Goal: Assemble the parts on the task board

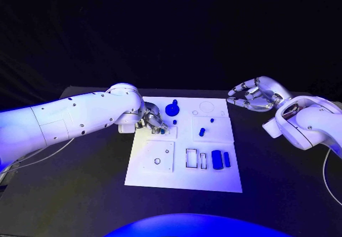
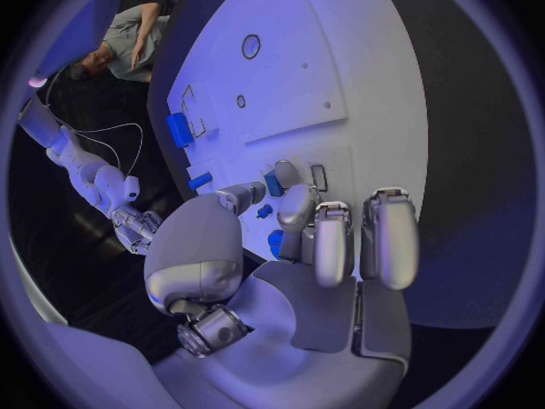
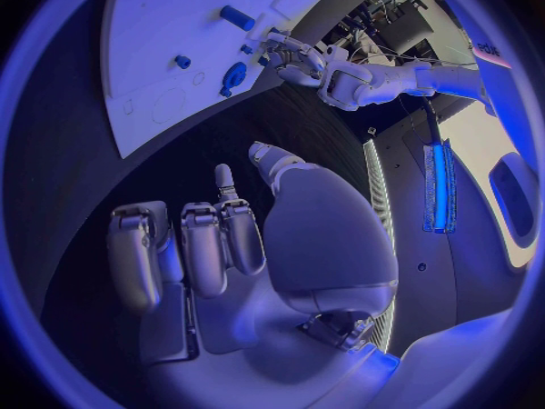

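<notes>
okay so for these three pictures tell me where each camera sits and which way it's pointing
Head view: on the robot's head, looking down at the task board; both arms show, left hand on the board, right hand raised.
Left wrist view: behind the left hand, facing the board.
Right wrist view: behind the right hand, facing the table beside the board.
Shared: all show the board; the right wrist view also shows the left hand.

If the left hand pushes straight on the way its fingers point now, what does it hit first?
Probably the small blue part right at the left hand's fingers, on the task board. I cannot tell whether they already touch it; depth is unclear.
</notes>
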Robot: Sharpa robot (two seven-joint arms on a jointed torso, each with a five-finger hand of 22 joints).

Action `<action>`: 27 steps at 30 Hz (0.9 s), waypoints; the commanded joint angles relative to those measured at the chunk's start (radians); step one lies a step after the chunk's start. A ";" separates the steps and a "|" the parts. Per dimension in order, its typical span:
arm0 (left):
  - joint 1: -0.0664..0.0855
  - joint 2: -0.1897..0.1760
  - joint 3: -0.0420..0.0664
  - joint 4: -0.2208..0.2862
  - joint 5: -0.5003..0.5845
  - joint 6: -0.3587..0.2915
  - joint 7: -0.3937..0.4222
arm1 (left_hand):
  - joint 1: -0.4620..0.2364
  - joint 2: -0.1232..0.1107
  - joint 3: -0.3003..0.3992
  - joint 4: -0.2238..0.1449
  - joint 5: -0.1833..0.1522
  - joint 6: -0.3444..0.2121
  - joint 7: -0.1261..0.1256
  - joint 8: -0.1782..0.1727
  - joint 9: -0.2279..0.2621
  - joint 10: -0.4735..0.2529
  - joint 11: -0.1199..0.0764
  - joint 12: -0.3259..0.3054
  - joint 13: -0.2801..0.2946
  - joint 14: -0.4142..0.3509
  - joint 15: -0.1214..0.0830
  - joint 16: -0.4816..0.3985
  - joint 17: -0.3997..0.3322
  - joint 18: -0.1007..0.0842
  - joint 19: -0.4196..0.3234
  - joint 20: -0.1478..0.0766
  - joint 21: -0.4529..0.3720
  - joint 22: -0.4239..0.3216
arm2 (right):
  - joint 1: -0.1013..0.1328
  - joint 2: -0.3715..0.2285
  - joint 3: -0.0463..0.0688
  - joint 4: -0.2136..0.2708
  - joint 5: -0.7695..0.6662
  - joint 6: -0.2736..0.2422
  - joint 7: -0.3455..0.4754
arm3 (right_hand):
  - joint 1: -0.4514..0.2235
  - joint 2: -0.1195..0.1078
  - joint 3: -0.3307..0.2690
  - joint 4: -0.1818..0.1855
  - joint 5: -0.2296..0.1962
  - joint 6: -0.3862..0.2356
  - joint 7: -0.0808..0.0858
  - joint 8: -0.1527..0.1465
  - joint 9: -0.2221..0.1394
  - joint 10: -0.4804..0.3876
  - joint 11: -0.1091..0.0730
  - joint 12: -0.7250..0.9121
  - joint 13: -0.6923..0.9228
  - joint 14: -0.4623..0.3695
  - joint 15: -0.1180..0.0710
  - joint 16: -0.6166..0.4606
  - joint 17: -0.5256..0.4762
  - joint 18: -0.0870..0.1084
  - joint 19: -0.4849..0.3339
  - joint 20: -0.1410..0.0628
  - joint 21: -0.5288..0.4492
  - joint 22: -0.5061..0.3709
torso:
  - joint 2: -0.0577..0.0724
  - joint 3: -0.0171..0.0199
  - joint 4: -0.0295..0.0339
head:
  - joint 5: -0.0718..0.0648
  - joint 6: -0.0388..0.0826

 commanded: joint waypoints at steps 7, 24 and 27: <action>-0.012 -0.010 -0.001 0.016 -0.003 0.023 -0.016 | 0.021 -0.004 -0.042 0.024 -0.018 -0.001 -0.002 -0.003 0.002 -0.001 0.001 0.002 -0.004 0.104 -0.010 0.004 0.263 -0.010 0.010 -0.009 -0.004 0.029 | -0.001 0.001 0.000 -0.001 -0.007 0.007 0.008 | -0.013 -0.001 -0.003 0.008 0.003 -0.003 -0.006 0.005 0.001 -0.004 -0.005 -0.007 0.137 0.074 -0.006 -0.008 0.130 0.007 0.070 -0.009 -0.010 0.235 | 0.000 -0.0004 0.0003 | 0.001 0.003; 0.033 -0.064 0.062 0.092 0.016 -0.046 -0.004 | 0.128 0.006 -0.110 0.033 -0.008 -0.115 0.053 -0.102 -0.046 -0.189 0.048 -0.212 -0.279 0.092 0.027 -0.021 0.228 0.015 -0.046 0.016 -0.091 -0.096 | -0.006 0.002 0.000 -0.013 -0.003 0.006 0.010 | -0.013 -0.001 -0.003 0.008 0.003 -0.003 -0.006 0.005 0.001 -0.004 -0.005 -0.007 0.137 0.074 -0.006 -0.008 0.130 0.007 0.070 -0.009 -0.010 0.235 | 0.000 -0.0001 0.0002 | 0.001 0.016; 0.056 -0.075 0.068 0.089 0.027 -0.047 -0.001 | 0.170 0.007 -0.121 0.030 -0.005 -0.161 0.081 -0.171 -0.092 -0.223 0.072 -0.251 -0.330 0.085 0.047 -0.034 0.209 0.021 -0.058 0.032 -0.114 -0.125 | -0.006 0.002 0.000 -0.015 -0.003 0.006 0.010 | -0.013 -0.001 -0.003 0.008 0.003 -0.003 -0.006 0.005 0.001 -0.004 -0.005 -0.007 0.137 0.074 -0.006 -0.008 0.130 0.007 0.070 -0.009 -0.010 0.235 | 0.001 -0.0007 0.0003 | 0.002 0.019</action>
